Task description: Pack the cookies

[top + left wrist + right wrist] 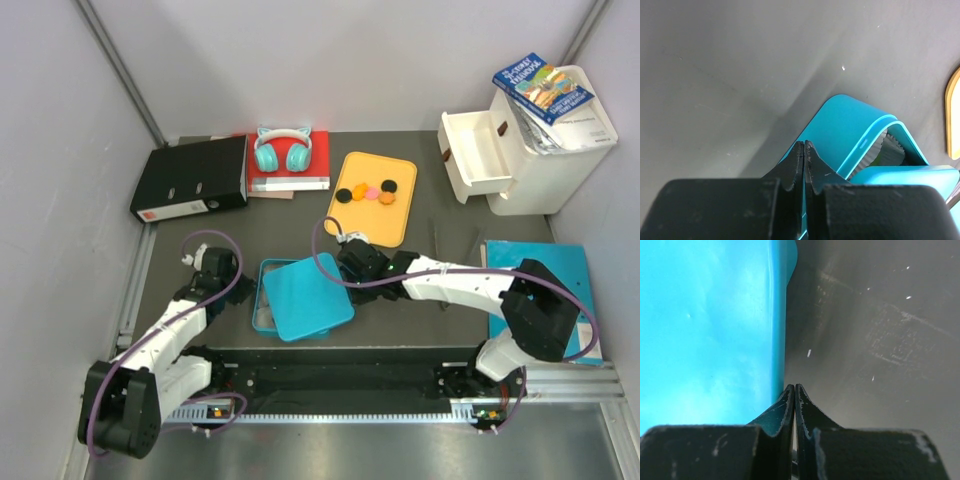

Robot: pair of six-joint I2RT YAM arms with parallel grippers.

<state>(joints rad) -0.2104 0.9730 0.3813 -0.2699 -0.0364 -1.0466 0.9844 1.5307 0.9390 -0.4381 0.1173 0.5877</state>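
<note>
Several cookies (372, 192), orange, black and one pink, lie on a yellow tray (383, 224) at the back middle. A blue box (266, 300) stands in front of it with its blue lid (305, 295) lying askew on top. In the left wrist view the box (850, 125) shows a grey fluted paper cup (887, 149) under the lid (905, 175). My left gripper (243, 289) is shut and empty at the box's left edge, fingertips together (804, 144). My right gripper (350, 264) is shut and empty at the lid's right edge (779, 315), fingertips together (794, 387).
A black binder (192, 178) and a red book with teal headphones (282, 150) lie at the back left. A white drawer unit (520, 150) with an open drawer stands at the back right. A blue board (560, 270) lies at the right.
</note>
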